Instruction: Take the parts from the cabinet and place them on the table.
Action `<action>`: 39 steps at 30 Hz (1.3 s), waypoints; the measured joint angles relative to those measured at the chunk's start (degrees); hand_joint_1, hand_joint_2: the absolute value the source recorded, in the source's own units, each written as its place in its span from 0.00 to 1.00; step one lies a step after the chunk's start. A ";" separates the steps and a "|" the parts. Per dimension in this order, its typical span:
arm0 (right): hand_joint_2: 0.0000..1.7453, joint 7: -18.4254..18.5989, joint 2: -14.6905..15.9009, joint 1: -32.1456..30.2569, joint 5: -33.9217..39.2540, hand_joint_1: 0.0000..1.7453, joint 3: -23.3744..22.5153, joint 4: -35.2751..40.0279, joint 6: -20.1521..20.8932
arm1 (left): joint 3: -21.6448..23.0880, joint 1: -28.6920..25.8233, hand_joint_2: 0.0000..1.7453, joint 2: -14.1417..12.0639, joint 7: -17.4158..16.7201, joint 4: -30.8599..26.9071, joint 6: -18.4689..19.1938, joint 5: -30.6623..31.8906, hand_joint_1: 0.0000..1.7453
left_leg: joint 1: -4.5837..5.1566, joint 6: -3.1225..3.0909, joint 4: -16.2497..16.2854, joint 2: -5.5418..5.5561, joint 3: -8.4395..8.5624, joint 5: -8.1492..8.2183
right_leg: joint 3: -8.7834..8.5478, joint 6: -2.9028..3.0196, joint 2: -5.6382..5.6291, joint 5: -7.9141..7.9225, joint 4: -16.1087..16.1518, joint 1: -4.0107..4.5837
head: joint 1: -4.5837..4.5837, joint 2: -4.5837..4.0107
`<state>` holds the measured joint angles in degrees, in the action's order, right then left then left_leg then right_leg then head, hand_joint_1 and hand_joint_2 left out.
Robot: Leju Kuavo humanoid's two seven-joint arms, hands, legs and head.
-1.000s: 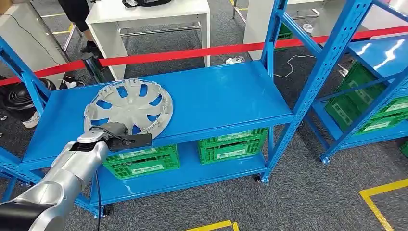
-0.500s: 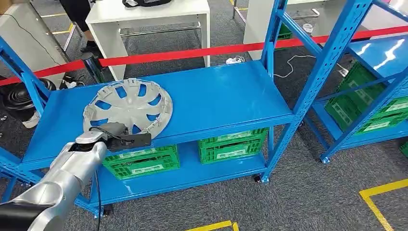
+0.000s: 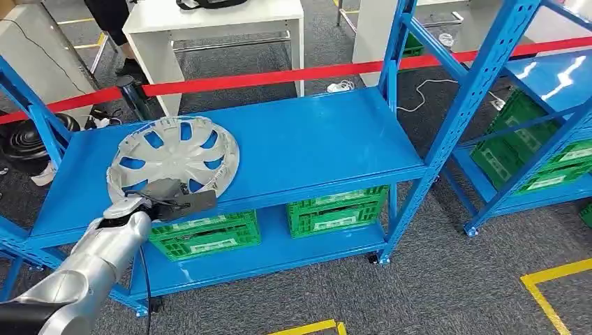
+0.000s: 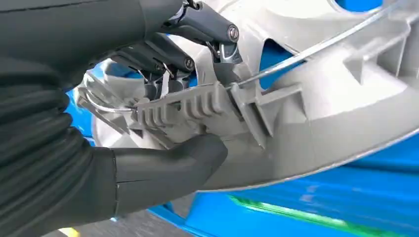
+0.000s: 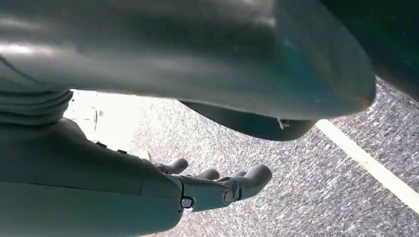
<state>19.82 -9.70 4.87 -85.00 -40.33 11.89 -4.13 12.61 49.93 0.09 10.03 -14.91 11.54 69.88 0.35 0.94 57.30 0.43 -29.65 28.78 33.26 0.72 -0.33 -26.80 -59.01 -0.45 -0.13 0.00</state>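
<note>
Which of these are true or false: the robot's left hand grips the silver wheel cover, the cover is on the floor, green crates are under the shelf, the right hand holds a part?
1. The left hand grips the silver wheel cover at its rim. True.
2. The cover is on the floor. False: it is at the blue shelf.
3. Green crates sit on the lower shelf. True.
4. The right hand holds a part. False: its fingers hold nothing, above the floor.
</note>
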 joint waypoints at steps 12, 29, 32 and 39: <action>0.00 0.00 0.02 -0.46 1.03 0.00 -0.09 0.00 -0.35 | -1.37 -0.69 1.00 0.17 6.75 -0.59 -6.80 0.64 1.00 | 0.00 0.00 0.04 0.04 0.07 -0.03 | 0.29 -0.01 0.02 0.01 0.02 0.01 | 0.02 0.00; 0.00 0.00 0.02 -0.68 1.99 0.00 -1.20 0.00 -1.03 | 0.90 -1.15 1.00 1.22 8.61 -8.37 -12.76 -2.67 1.00 | 0.00 -0.02 0.05 0.03 -0.17 -0.02 | 0.48 -0.03 -0.02 0.02 0.15 0.02 | 0.02 0.00; 0.00 0.00 0.02 -0.68 1.81 0.00 -1.22 0.00 -1.01 | 1.84 -1.81 1.00 1.25 7.69 -10.17 -13.42 -2.75 1.00 | -0.01 -0.02 0.05 0.03 -0.19 -0.02 | 0.51 -0.03 -0.02 0.02 0.15 0.03 | 0.02 0.00; 0.00 0.00 0.02 -0.69 1.81 0.00 -1.36 0.00 -0.98 | 3.19 -3.84 1.00 1.18 6.69 -13.33 -14.53 -3.95 1.00 | 0.16 -0.06 0.16 0.05 -0.35 0.01 | 0.58 -0.11 0.00 0.08 0.23 0.00 | 0.02 0.00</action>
<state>19.82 -9.68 4.18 -83.19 -41.68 11.89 -5.11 15.80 46.09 1.27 16.72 -28.24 -2.99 65.92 0.52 0.87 57.47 0.48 -30.00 28.79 33.85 0.61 -0.34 -26.72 -58.78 -0.45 -0.11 0.00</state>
